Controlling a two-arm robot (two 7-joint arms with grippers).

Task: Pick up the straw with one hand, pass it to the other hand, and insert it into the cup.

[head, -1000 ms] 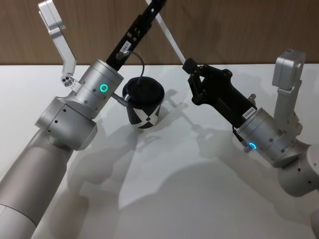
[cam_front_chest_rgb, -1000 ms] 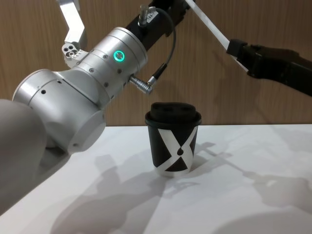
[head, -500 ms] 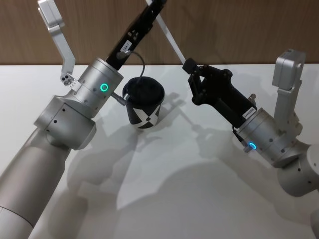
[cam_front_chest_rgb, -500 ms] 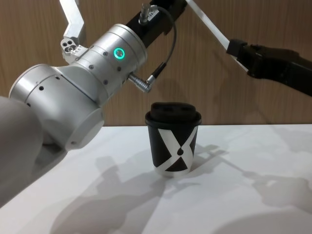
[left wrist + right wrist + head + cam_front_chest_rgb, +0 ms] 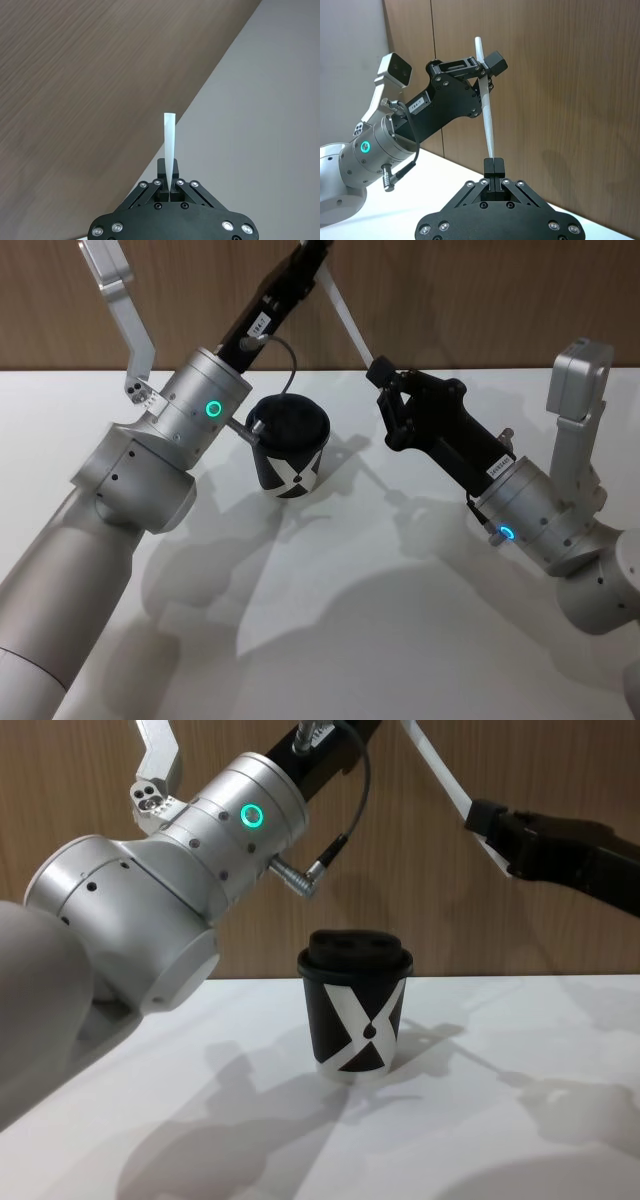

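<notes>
Right wrist view: we saw right gripper (image 5: 492, 164) and left gripper (image 5: 484, 67) both clamping the straw (image 5: 487, 120); insertion into the cup (image 5: 292, 445) remained.

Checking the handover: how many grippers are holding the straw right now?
2. The left gripper is shut on the straw near its upper end, high above the cup. The right gripper is shut on its lower end, right of the cup.

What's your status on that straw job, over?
Jaws shut on the straw at both ends: left gripper high, right gripper lower. The cup upright on the table, lidded. Nothing between them.
</notes>
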